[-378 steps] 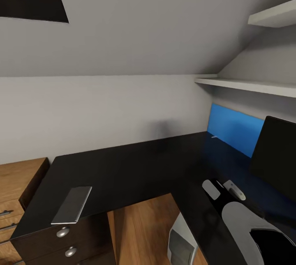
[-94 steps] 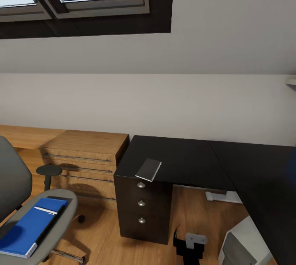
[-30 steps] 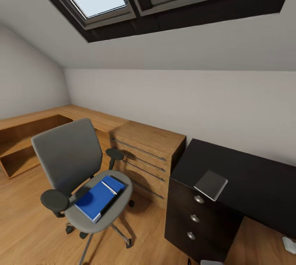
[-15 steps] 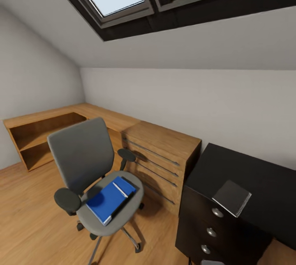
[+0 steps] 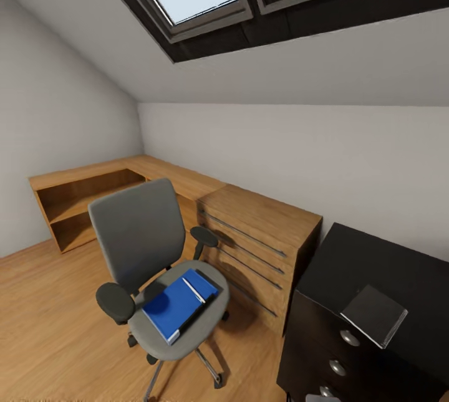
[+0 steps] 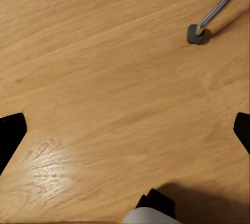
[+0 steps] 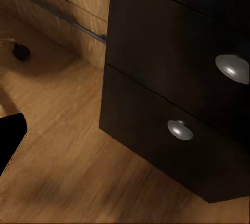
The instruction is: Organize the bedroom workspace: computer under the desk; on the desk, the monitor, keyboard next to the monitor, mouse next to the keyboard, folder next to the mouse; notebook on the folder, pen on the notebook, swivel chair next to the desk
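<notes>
While a light wooden dresser [image 5: 265,246] stands between them, the swivel chair [image 5: 149,258] keeps the blue folder [image 5: 179,303] and pen [image 5: 193,290] on its seat, the notebook [image 5: 374,315] lying on the black desk [image 5: 386,265]. Left gripper [image 6: 125,135] hangs wide open, empty, over bare floor [image 6: 104,78] near a castor [image 6: 196,34]; right gripper's opening cannot be told.

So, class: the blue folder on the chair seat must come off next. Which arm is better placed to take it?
Probably the left. The folder lies left of centre, and the left wrist view shows a chair castor, while the right wrist view faces the desk's drawers.
</notes>
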Available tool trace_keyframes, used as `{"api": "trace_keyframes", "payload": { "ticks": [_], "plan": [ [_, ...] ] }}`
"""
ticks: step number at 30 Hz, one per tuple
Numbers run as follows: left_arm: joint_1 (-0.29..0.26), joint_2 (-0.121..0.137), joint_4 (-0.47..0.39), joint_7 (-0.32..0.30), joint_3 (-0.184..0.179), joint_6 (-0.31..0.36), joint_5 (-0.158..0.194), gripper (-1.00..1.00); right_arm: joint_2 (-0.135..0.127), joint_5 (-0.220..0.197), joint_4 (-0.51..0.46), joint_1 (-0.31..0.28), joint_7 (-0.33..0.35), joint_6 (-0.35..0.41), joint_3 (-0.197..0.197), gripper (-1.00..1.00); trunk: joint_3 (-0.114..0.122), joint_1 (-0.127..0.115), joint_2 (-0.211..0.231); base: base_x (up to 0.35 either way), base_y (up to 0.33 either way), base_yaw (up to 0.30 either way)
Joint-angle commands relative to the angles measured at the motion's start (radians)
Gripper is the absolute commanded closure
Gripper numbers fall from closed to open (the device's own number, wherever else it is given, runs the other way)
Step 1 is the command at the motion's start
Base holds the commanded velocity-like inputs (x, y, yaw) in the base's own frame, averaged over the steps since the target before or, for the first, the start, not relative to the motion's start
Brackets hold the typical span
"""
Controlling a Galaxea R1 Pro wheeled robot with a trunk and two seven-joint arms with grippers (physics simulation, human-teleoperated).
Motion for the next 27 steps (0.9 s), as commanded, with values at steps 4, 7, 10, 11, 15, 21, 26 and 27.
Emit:
{"api": "trace_keyframes", "payload": {
  "ticks": [4, 7, 10, 11, 15, 21, 26, 27],
  "plan": [
    [0.0, 0.0, 0.0, 0.007, -0.009, 0.001, 0.002, -1.0, 0.0, 0.006, 0.002, -0.001, -0.01, -0.001, 0.007, -1.0, -0.001, 0.0, -0.001, 0.001, 0.0, 0.26],
    [0.0, -0.001, 0.0, 0.007, -0.01, 0.002, 0.002, -1.0, -0.001, 0.006, 0.002, -0.001, -0.008, -0.001, 0.007, -1.0, -0.001, 0.0, -0.001, 0.0, 0.0, 0.263],
    [0.0, 0.0, 0.0, 0.007, -0.009, -0.001, 0.002, -1.0, -0.001, 0.007, 0.001, -0.001, 0.009, -0.001, 0.007, -1.0, -0.001, 0.0, -0.001, 0.0, 0.0, 0.264],
    [0.0, 0.0, 0.0, 0.007, -0.009, -0.002, 0.002, -1.0, -0.001, 0.007, 0.001, -0.001, 0.011, -0.001, 0.007, -1.0, -0.001, 0.0, -0.001, 0.0, 0.0, 0.264],
    [0.0, 0.0, 0.0, 0.007, -0.009, -0.006, 0.003, -1.0, -0.001, 0.008, 0.001, -0.001, 0.016, 0.0, 0.008, -1.0, -0.004, 0.0, -0.001, 0.0, 0.0, 0.248],
    [0.0, 0.0, 0.0, 0.008, -0.009, -0.006, 0.004, -1.0, 0.0, 0.008, 0.001, -0.001, 0.016, 0.001, 0.008, -1.0, -0.011, 0.0, -0.001, 0.0, 0.0, 0.168],
    [0.0, 0.001, 0.0, 0.008, -0.009, -0.005, 0.004, -1.0, 0.0, 0.007, 0.001, -0.001, 0.016, 0.001, 0.008, -1.0, -0.014, 0.0, -0.001, 0.0, 0.0, 0.066],
    [0.0, 0.001, 0.0, 0.008, -0.009, -0.005, 0.004, -1.0, 0.0, 0.007, 0.001, -0.001, 0.016, 0.001, 0.008, -1.0, -0.015, 0.0, -0.001, 0.0, 0.0, 0.02]
  ]
}}
